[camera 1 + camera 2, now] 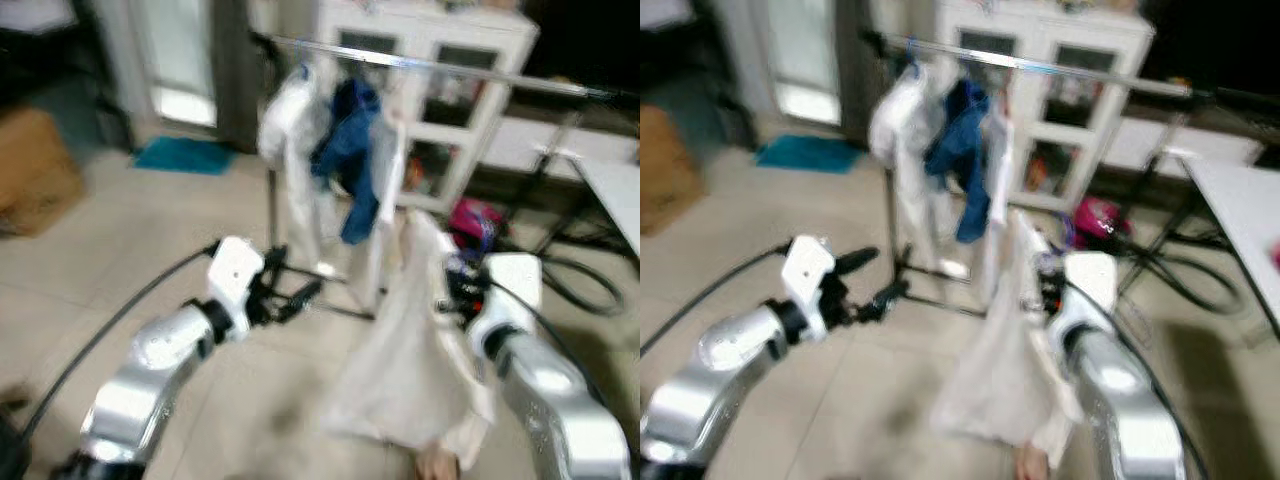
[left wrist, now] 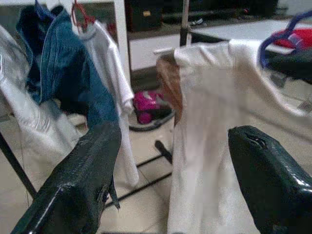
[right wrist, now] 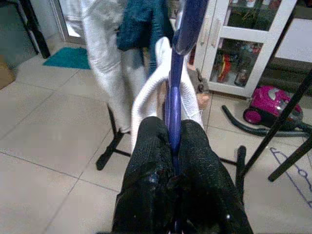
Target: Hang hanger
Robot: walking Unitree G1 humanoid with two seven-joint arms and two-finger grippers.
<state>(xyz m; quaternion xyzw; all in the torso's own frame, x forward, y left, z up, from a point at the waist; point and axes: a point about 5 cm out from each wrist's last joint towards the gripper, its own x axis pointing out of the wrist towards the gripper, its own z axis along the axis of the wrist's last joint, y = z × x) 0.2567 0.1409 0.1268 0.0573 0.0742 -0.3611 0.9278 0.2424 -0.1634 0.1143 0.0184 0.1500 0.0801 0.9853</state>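
Note:
A metal clothes rail [image 1: 440, 68] stands ahead. On it hang white garments [image 1: 290, 130] and a blue denim piece [image 1: 350, 150]. My right gripper [image 3: 170, 146] is shut on a blue hanger [image 3: 178, 58]. The hanger carries a long white shirt [image 1: 410, 340], held low in front of the rail. My left gripper [image 1: 295, 285] is open and holds nothing. It hovers left of the shirt, level with the foot of the rack. In the left wrist view the shirt [image 2: 209, 146] hangs between the open fingers [image 2: 83, 180] and the hanger's blue hook [image 2: 273, 36] shows above it.
Behind the rail stands a white glass-door cabinet [image 1: 450, 120], with a pink vacuum [image 1: 475, 222] and black hose [image 1: 585, 285] at its foot. A white table [image 1: 615, 190] is at right. A teal mat [image 1: 185, 155] and a cardboard box [image 1: 35, 170] lie left.

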